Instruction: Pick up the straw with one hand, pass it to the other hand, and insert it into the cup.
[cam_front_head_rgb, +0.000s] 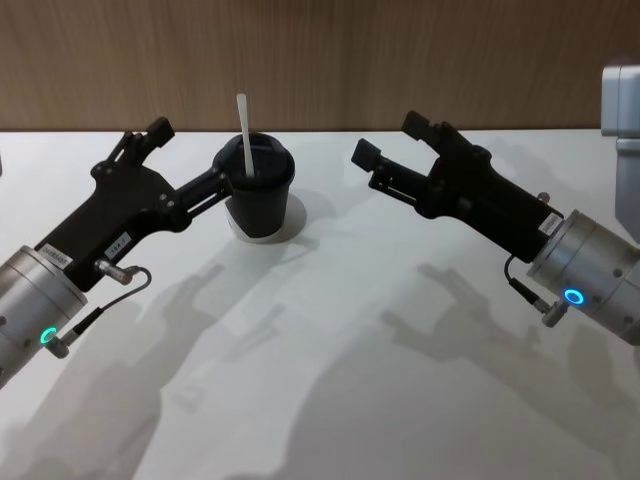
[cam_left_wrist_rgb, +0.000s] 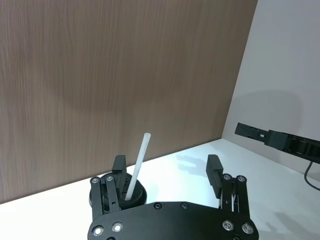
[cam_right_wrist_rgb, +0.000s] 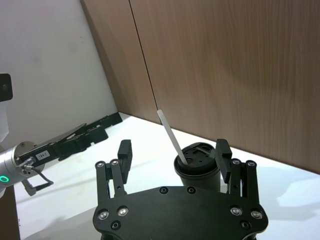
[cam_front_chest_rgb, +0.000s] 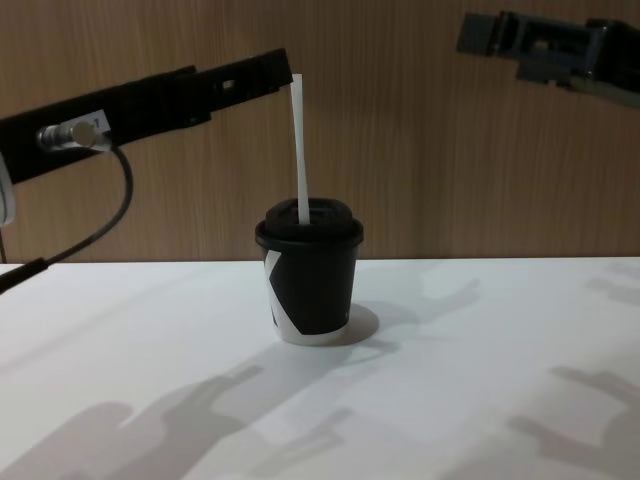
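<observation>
The black cup (cam_front_head_rgb: 258, 200) stands on the white table, a white patch low on its side (cam_front_chest_rgb: 275, 300). The white straw (cam_front_head_rgb: 243, 135) stands in its lid, leaning slightly, and nothing holds it. My left gripper (cam_front_head_rgb: 188, 158) is open just left of the cup, one finger (cam_front_head_rgb: 212, 184) close beside the cup's rim. In the left wrist view the straw (cam_left_wrist_rgb: 137, 167) rises by one finger of that gripper (cam_left_wrist_rgb: 166, 170). My right gripper (cam_front_head_rgb: 392, 140) hangs open to the right of the cup, apart from it. Its wrist view shows cup (cam_right_wrist_rgb: 197, 167) and straw (cam_right_wrist_rgb: 170, 134) ahead of the gripper (cam_right_wrist_rgb: 174, 151).
A brown wood-grain wall (cam_front_head_rgb: 330, 60) runs along the table's far edge. The white tabletop (cam_front_head_rgb: 330, 380) in front of the cup is bare apart from shadows. A grey-white object (cam_front_head_rgb: 622, 110) stands at the far right edge.
</observation>
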